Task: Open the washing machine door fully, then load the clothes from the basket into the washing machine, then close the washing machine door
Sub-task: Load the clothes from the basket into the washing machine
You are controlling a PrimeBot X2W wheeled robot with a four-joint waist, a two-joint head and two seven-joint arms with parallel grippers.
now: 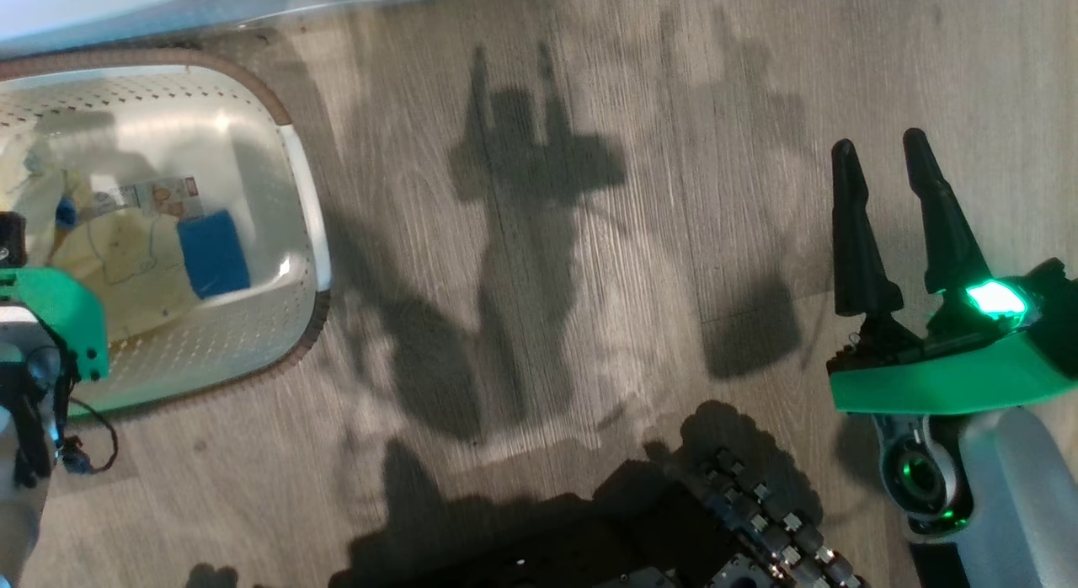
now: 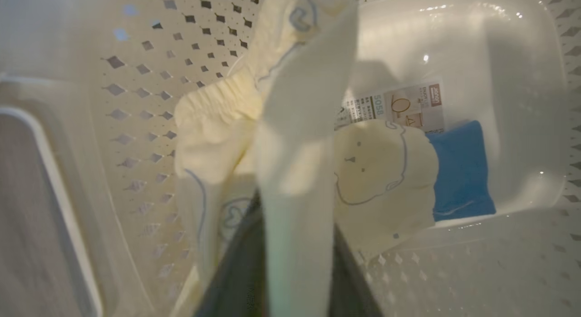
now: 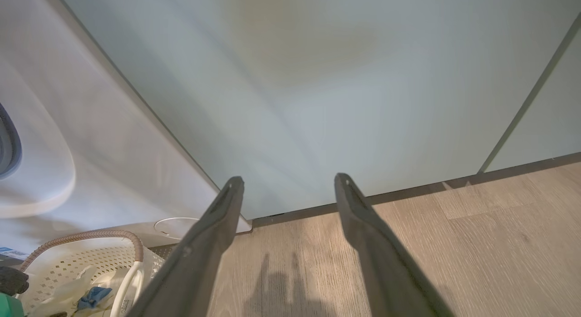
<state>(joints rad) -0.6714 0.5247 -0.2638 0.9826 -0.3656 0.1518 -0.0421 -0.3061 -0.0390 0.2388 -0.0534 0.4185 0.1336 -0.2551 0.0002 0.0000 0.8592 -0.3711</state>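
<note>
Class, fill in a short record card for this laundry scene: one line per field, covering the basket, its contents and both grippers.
basket: on the wood floor, at the robot's left
clothes: pale yellow garments inside basket, beside a blue patch
left gripper: inside basket, fingers closing on a cream garment
right gripper: open, empty, above the floor

Floor point(image 1: 640, 91) is grey-brown wood-look plank, grain running roughly bottom to top in the head view. Hard-edged dark shadows point(image 1: 522, 175) lie across its middle and bottom edge, so the light is strong and directional from above. In the right wrist view a pale green cabinet door point(image 3: 295, 81) stands flat and glossy, with a second cabinet door point(image 3: 549, 126) beyond a thin dark seam. A dark plinth strip point(image 3: 454, 184) runs where they meet the floor.
</note>
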